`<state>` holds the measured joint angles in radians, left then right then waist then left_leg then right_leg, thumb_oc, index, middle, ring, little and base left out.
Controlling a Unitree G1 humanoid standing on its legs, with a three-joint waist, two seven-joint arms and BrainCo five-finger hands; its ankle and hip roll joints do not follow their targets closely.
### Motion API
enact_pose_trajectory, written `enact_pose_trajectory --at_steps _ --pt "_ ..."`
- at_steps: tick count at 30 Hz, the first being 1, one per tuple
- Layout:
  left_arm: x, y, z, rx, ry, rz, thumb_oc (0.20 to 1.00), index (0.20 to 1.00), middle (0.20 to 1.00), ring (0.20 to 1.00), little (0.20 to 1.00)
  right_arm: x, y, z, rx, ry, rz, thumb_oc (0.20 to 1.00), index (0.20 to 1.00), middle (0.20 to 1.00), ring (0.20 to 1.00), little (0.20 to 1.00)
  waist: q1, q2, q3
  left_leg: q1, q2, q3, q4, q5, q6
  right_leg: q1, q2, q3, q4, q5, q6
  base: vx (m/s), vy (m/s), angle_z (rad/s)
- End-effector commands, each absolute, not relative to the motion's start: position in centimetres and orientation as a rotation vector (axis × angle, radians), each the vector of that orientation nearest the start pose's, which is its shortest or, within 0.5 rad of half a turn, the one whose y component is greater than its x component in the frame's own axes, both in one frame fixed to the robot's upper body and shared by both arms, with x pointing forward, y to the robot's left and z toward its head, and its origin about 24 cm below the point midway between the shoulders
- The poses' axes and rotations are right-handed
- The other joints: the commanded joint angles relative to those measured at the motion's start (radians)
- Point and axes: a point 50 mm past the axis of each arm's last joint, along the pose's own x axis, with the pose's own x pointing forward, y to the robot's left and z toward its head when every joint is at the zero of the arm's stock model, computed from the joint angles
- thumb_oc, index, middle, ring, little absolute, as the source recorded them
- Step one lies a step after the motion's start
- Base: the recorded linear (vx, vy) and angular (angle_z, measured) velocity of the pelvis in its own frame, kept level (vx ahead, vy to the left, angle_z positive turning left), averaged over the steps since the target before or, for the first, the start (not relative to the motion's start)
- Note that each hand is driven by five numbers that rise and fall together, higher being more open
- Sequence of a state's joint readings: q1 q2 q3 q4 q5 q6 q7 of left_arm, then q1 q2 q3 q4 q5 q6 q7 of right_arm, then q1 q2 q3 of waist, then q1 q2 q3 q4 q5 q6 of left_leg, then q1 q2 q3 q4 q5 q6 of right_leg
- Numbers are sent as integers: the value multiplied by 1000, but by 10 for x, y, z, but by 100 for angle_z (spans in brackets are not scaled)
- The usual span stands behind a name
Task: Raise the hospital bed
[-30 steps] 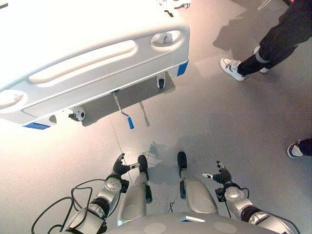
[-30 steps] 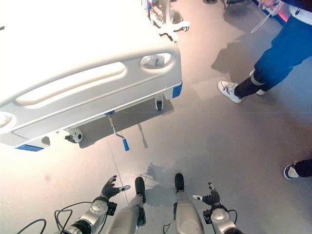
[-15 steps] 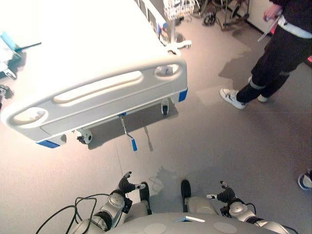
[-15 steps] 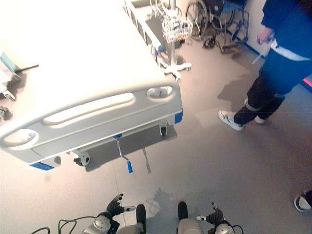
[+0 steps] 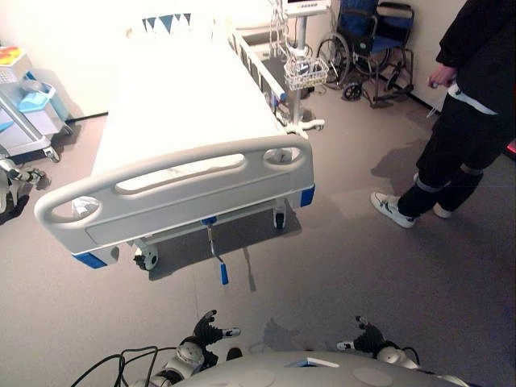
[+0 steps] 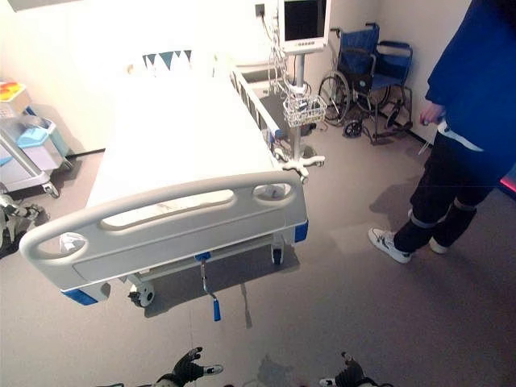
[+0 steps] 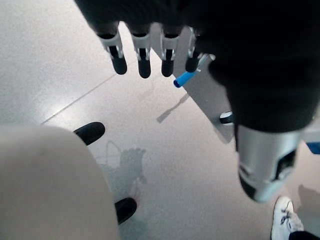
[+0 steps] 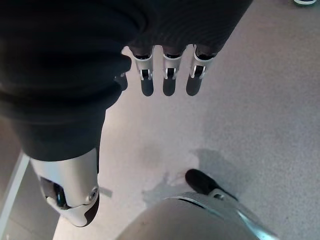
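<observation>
A white hospital bed (image 5: pixel 185 121) stands ahead of me, its grey footboard (image 5: pixel 177 193) with blue corners facing me. A metal crank with a blue grip (image 5: pixel 223 272) hangs below the footboard's middle; the same crank grip (image 7: pixel 183 79) shows past the fingers in the left wrist view. My left hand (image 5: pixel 205 329) hangs low at the bottom, open and holding nothing, well short of the crank. My right hand (image 5: pixel 364 339) is at the lower right, open too, with nothing in it.
A person in dark clothes and white shoes (image 5: pixel 459 121) stands to the right of the bed. A monitor stand with a wire basket (image 6: pixel 302 105) and a wheelchair (image 5: pixel 375 48) are beyond the bed's right side. A cart (image 5: pixel 28 113) stands at the far left.
The camera has tilted up: the whole bed, the room's far end and the person now show. Both hands have slid toward the bottom edge of the views and stay open.
</observation>
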<state>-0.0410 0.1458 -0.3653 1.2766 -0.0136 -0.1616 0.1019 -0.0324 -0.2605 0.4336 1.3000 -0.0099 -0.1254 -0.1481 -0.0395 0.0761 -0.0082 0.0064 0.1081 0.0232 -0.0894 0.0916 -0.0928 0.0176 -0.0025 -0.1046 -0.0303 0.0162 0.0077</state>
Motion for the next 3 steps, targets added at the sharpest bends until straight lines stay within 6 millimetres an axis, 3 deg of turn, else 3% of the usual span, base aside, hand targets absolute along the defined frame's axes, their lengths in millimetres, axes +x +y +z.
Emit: enact_pose_trajectory --at_steps 1,3 --pt "111 184 -164 360 1087 -117 1000 1000 1000 1000 1000 105 -224 -160 -560 1130 91 1000 1000 1000 1000 1000 13 -72 11 84 -112 -12 9 -65 71 -23 -58 24 72 18 95 20 -21 5" --pt "108 185 -165 349 1101 -106 1000 1000 1000 1000 1000 101 -225 -161 -549 1151 83 1000 1000 1000 1000 1000 14 -72 6 91 -110 -11 11 -67 71 -14 -56 23 74 13 92 27 -19 7"
